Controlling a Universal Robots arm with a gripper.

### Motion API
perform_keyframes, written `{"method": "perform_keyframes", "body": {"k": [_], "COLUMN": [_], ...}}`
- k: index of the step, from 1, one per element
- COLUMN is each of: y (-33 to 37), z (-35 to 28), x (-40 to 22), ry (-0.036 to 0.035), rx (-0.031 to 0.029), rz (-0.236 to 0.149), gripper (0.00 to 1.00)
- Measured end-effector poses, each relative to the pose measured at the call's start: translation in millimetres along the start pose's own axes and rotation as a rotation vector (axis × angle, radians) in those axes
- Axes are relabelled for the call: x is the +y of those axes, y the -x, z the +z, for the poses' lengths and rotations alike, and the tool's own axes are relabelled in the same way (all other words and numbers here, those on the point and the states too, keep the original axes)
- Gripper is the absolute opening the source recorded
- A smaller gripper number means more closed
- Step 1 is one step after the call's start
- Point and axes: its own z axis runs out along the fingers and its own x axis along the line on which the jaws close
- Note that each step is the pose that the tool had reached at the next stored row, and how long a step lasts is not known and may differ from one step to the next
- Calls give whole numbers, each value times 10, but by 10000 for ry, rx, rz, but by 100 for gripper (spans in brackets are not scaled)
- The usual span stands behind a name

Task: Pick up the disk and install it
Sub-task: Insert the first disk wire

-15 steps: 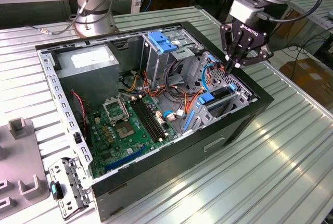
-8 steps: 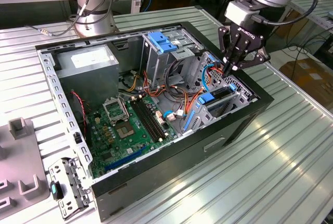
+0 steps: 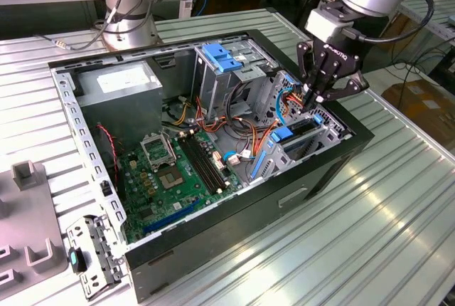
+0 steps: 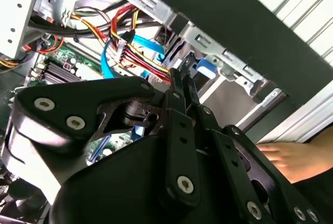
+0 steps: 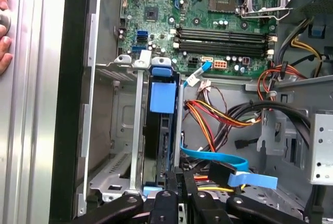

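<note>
1. The black tool (image 3: 318, 97), fingers drawn together, sits at the drive cage's top edge, right of centre in the exterior view.
2. The disk (image 5: 162, 130), blue-framed, stands edgewise inside the grey metal cage (image 5: 112, 120).
3. No writing is legible.
4. The ribbed metal tabletop (image 3: 398, 199) carries the black case (image 3: 234, 228).

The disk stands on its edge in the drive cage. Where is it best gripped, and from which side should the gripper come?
Probably by its exposed narrow edge, pinched across its thickness, coming from the open side of the case. The disk sits upright in the drive cage, whose metal walls cover both flat faces; just the edge with the blue carrier frame is free. The gripper hangs over that spot.
</note>
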Motion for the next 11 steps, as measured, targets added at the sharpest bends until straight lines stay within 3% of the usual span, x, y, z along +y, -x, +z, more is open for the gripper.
{"method": "perform_keyframes", "body": {"k": [6,11], "y": [-16,-80], "z": [61,74], "x": [21,72], "ry": [4,-12], "rx": [-2,-7], "rz": [165,127], "gripper": [16,16]}}
